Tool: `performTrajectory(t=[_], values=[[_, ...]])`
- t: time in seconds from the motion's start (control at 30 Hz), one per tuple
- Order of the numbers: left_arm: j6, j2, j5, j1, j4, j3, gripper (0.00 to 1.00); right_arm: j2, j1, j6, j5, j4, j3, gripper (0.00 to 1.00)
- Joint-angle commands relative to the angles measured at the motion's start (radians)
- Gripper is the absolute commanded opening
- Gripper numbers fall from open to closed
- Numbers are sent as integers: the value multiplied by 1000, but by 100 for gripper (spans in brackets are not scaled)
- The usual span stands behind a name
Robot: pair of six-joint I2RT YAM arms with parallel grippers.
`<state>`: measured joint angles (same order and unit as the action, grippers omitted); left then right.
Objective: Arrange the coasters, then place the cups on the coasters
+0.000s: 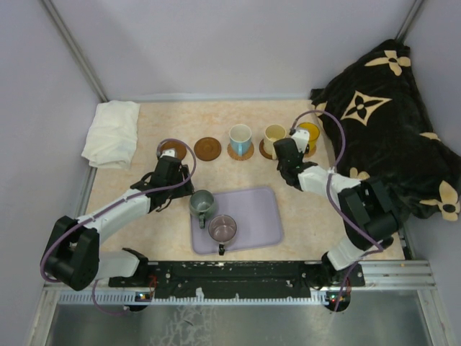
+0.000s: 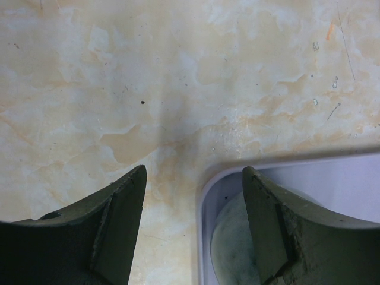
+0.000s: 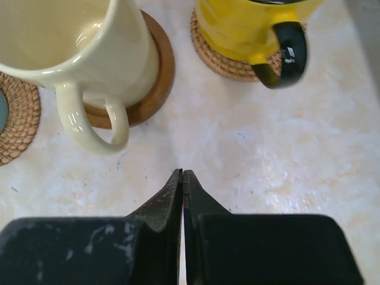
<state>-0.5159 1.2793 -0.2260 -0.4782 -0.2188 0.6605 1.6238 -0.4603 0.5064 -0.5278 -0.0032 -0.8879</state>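
Observation:
Five coasters lie in a row at the back. The leftmost coaster point(image 1: 173, 150) is partly hidden by my left arm, and the one beside it point(image 1: 207, 148) is bare. A white and blue cup point(image 1: 240, 137), a cream cup point(image 1: 274, 135) point(image 3: 77, 53) and a yellow cup point(image 1: 310, 133) point(image 3: 249, 24) each stand on a coaster. The grey-green cup point(image 1: 202, 203) point(image 2: 234, 237) and the purplish cup point(image 1: 222, 228) stand in the lavender tray point(image 1: 266, 216). My left gripper point(image 1: 181, 189) point(image 2: 193, 178) is open, straddling the tray's corner point(image 2: 205, 196), holding nothing. My right gripper point(image 1: 288, 155) point(image 3: 183, 173) is shut and empty, just in front of the cream cup's handle.
A folded white cloth point(image 1: 112, 133) lies at the back left. A dark patterned blanket point(image 1: 382, 122) is heaped along the right side. Metal frame posts stand at the back corners.

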Motion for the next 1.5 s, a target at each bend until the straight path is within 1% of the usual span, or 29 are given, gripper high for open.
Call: performTrajectory(t=[0.0, 0.13, 0.23, 0.33, 0.5, 0.7, 0.8, 1.03, 1.27, 1.47], values=[[7, -3, -7, -9, -14, 29, 72, -167, -6, 49, -35, 2, 63, 0], [9, -2, -7, -9, -18, 31, 72, -261, -71, 26, 10, -11, 139, 0], [9, -4, -10, -8, -20, 31, 72, -295, -123, 11, 70, -3, 184, 10], [8, -7, -5, -9, -21, 33, 72, -295, -153, 9, 147, 29, 201, 14], [7, -27, -11, -10, -37, 37, 72, -229, -178, 8, 180, 77, 181, 13], [7, -80, -42, -11, -60, 30, 72, -104, -179, -22, 208, 109, 96, 12], [3, -104, -40, -12, -76, 26, 72, -40, -181, -28, 233, 121, 43, 12], [-44, -197, -27, -21, -142, 2, 72, 60, -188, -28, 273, 134, -25, 12], [-98, -335, -14, -52, -249, -33, 71, 93, -209, -26, 285, 104, -31, 12], [-126, -430, 44, -65, -309, -67, 72, 100, -233, -16, 279, 90, -16, 12]])
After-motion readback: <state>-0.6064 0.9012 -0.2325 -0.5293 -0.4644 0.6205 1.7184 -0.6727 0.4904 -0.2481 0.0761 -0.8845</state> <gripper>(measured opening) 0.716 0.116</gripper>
